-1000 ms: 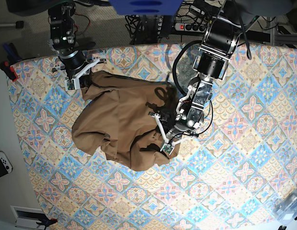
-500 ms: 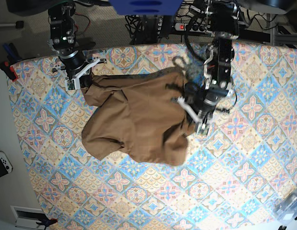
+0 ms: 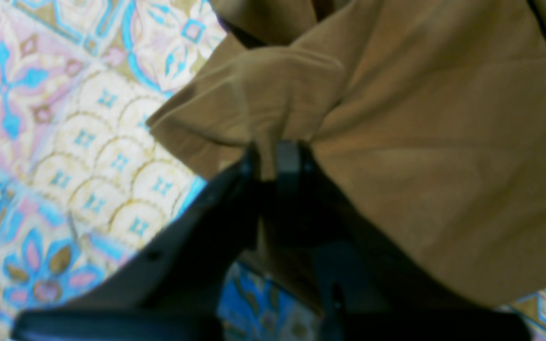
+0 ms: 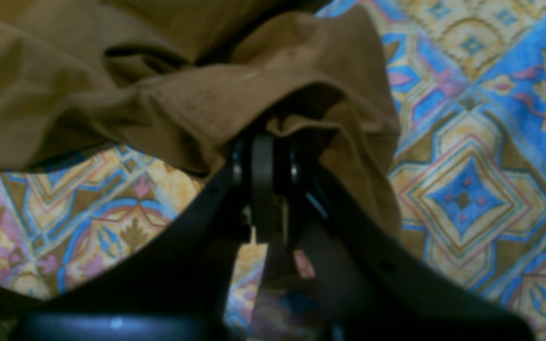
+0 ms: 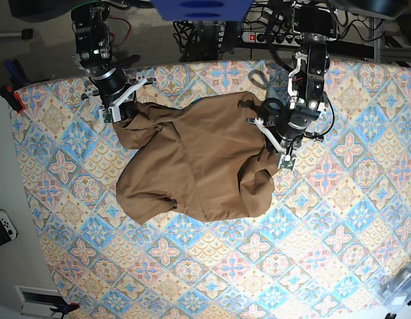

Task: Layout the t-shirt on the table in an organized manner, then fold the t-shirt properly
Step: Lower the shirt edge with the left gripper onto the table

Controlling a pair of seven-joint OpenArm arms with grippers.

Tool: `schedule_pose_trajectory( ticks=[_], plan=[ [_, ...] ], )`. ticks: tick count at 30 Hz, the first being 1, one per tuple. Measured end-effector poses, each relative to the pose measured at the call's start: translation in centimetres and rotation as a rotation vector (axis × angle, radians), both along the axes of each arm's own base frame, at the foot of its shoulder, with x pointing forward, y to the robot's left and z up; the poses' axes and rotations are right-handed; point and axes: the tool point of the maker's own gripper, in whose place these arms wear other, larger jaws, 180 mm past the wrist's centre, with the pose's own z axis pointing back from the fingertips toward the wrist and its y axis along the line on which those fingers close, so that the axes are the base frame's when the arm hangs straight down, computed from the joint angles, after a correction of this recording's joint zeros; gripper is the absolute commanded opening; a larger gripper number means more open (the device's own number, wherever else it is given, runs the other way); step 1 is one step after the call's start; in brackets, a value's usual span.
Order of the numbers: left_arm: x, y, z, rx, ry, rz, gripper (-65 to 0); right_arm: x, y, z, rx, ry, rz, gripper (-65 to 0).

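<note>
1. Tan soft cloth fills the left wrist view: the left gripper pinches a fold of the t-shirt; pull gently outward.
2. Right wrist: the right gripper clamps a bunched hem.
3. Base: the shirt lies rumpled mid-worktop, between both grippers; spreading needs even tension.

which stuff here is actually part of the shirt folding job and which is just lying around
Part of the job:
- the t-shirt, bunched, not yet flat
- the table it lies on
- the left gripper and right gripper, each shut on shirt cloth

Just lying about:
- white game controller off the table's edge
- power strip and cables behind the table
- red-handled tool
</note>
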Motion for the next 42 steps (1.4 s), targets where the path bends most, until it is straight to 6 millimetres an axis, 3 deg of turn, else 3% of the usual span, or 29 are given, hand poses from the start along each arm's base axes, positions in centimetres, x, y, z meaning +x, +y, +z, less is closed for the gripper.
schedule_pose_trajectory(
  ticks=[3,6,10,13,17,23,26,33,35,39,42],
  plan=[
    [0.3,-0.4,1.4,-0.012,-0.050,-0.007,-65.0,0.0,0.0,0.0,-0.001,-0.002,0.001,-65.0],
    [0.6,0.0,0.6,0.000,-0.021,0.001,-65.0,-0.1,0.0,0.0,0.000,0.000,0.000,-65.0],
    [-0.3,-0.2,1.9,-0.003,-0.048,-0.008,-65.0,-0.1,0.0,0.0,0.001,0.001,-0.001,-65.0],
    [-0.7,0.3,-0.4,0.017,0.020,0.000,-65.0,-0.1,0.0,0.0,0.000,0.000,0.000,-65.0],
    [-1.2,1.3,-0.7,0.086,0.025,0.005,-65.0,0.0,0.0,0.0,0.001,0.000,0.000,-65.0],
    [-1.5,1.7,-1.0,0.135,0.032,0.001,-49.9,-0.1,0.0,0.0,0.000,0.000,0.000,-65.0],
    [-1.6,1.7,-1.0,0.135,0.032,0.001,-47.3,-0.1,0.0,0.0,0.001,0.000,0.000,-65.0],
    [-1.5,1.4,0.3,0.128,-0.008,-0.003,-47.8,-0.2,0.0,-0.1,0.001,0.003,0.000,-65.0],
    [-1.1,1.2,1.2,0.124,-0.035,-0.005,-51.1,-0.1,0.0,-0.1,0.000,0.002,0.000,-65.0],
    [-1.3,0.9,2.8,0.121,-0.078,-0.012,-63.5,-0.1,0.0,-0.1,0.001,0.003,0.000,-65.0],
    [-1.3,1.0,2.1,0.126,-0.062,-0.009,-65.0,-0.1,0.0,0.0,0.000,0.001,0.000,-65.0]
  ],
)
